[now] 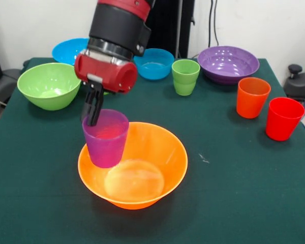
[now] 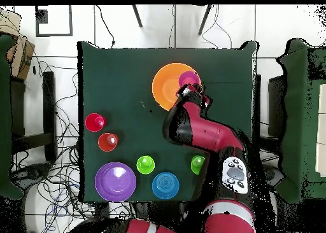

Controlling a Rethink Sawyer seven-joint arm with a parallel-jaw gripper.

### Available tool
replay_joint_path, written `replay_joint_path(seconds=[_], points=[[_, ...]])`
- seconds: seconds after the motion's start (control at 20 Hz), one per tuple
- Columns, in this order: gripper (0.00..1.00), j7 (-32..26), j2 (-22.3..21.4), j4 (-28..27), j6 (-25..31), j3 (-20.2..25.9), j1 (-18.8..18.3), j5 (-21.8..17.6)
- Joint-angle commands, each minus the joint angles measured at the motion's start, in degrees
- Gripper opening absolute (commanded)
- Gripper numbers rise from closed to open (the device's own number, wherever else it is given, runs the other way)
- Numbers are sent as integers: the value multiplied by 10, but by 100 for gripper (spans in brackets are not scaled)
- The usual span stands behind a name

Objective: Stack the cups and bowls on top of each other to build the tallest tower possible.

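You've got the purple cup pinched by its rim, gripper fingers closed on the wall, one inside and one outside. It hangs upright over the near-left edge of the orange bowl, seemingly just above the rim. Careful: let go here and it could catch that sloped wall and tip or slide. The green bowl and other cups wait well apart.

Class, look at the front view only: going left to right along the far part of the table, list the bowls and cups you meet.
Lime green bowl → large blue bowl → smaller blue bowl → lime green cup → purple bowl → orange cup → red cup.
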Motion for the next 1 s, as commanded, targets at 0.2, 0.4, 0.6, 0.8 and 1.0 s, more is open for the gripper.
replay_joint_path(seconds=[0.2, 0.4, 0.6, 0.8, 1.0], points=[[0, 72, 49, -31, -24, 21, 31, 36], [0, 71, 45, -34, -18, 21, 31, 39], [0, 69, 44, -40, -9, 15, 38, 50], [0, 57, 46, -51, -4, 34, 16, 32], [0, 58, 57, -59, -10, 28, 23, 40]])
